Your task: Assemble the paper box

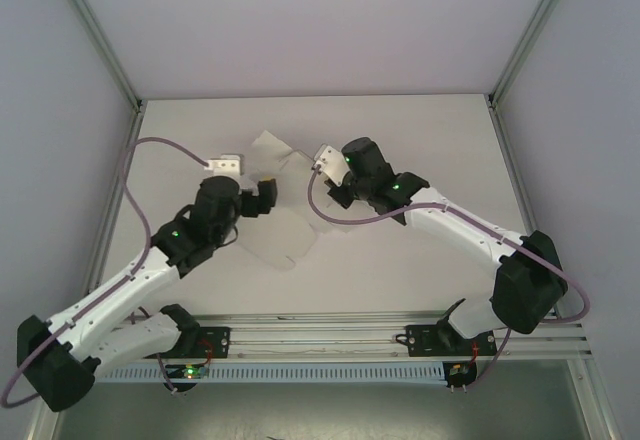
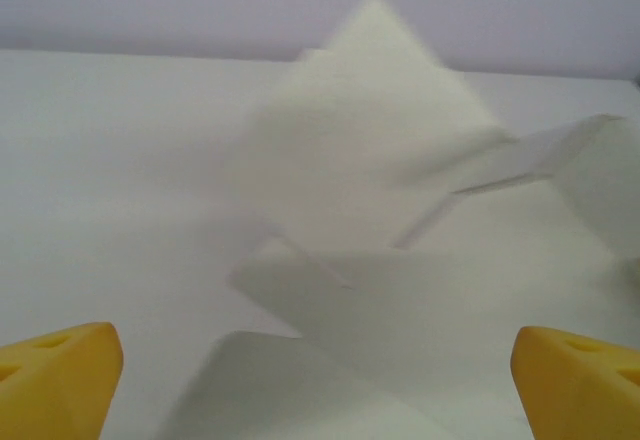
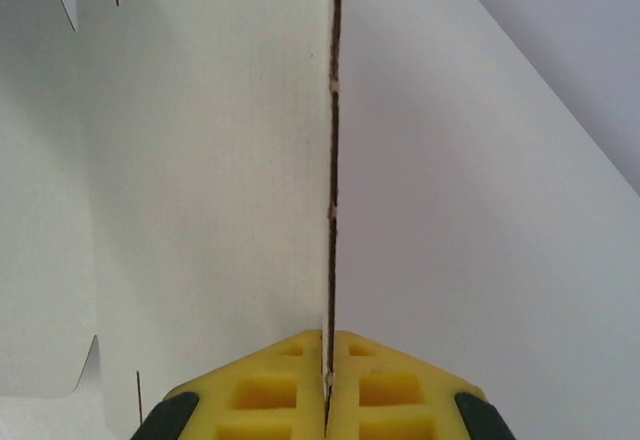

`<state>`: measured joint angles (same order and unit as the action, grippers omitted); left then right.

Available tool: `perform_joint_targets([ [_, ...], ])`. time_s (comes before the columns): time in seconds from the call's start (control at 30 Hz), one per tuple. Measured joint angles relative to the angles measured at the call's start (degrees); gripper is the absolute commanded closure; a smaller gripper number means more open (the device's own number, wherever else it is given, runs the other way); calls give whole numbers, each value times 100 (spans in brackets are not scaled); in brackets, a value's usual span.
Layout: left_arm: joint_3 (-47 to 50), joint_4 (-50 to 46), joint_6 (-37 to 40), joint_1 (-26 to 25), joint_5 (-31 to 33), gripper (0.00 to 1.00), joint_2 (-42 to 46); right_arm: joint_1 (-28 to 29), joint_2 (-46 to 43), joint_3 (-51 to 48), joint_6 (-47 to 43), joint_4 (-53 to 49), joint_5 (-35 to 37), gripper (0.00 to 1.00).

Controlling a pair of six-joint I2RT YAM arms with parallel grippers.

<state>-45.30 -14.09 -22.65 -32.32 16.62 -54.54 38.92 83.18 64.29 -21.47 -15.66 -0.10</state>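
Note:
The paper box [image 1: 286, 222] is a flat white die-cut card sheet in the middle of the table, partly lifted off it, with a flap [image 1: 270, 146] at the back. My left gripper [image 1: 264, 196] sits at the sheet's left side. In the left wrist view its yellow fingertips [image 2: 60, 375] stand wide apart, open, with the paper box [image 2: 370, 150] and its raised flaps ahead and nothing between them. My right gripper [image 1: 322, 164] is at the sheet's right edge. Its yellow pads [image 3: 270, 390] are shut on the thin edge of the paper box [image 3: 220, 180], which runs straight up from the jaws.
The white table [image 1: 430, 140] has bare room to the right and at the back. Metal frame posts [image 1: 100, 35] rise at the back corners. A rail [image 1: 340, 328] with the arm bases runs along the near edge.

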Motion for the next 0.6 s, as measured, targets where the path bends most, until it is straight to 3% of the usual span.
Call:
perform_joint_targets([
  [0.1, -7, -302, 98, 898, -944, 0, -4, -111, -17, 0, -234, -33, -291, 100],
  [0.2, -4, -313, 321, 1480, -2035, 0, -144, -240, -17, 0, -468, -101, -577, 100],
  [0.4, 352, 201, 538, 2304, -3866, 0, -372, -590, -17, 0, -817, -286, -1320, 100],
  [0.6, 619, 472, 846, 2527, -4830, 7, -472, -920, -17, 4, -992, -409, -2065, 100],
])
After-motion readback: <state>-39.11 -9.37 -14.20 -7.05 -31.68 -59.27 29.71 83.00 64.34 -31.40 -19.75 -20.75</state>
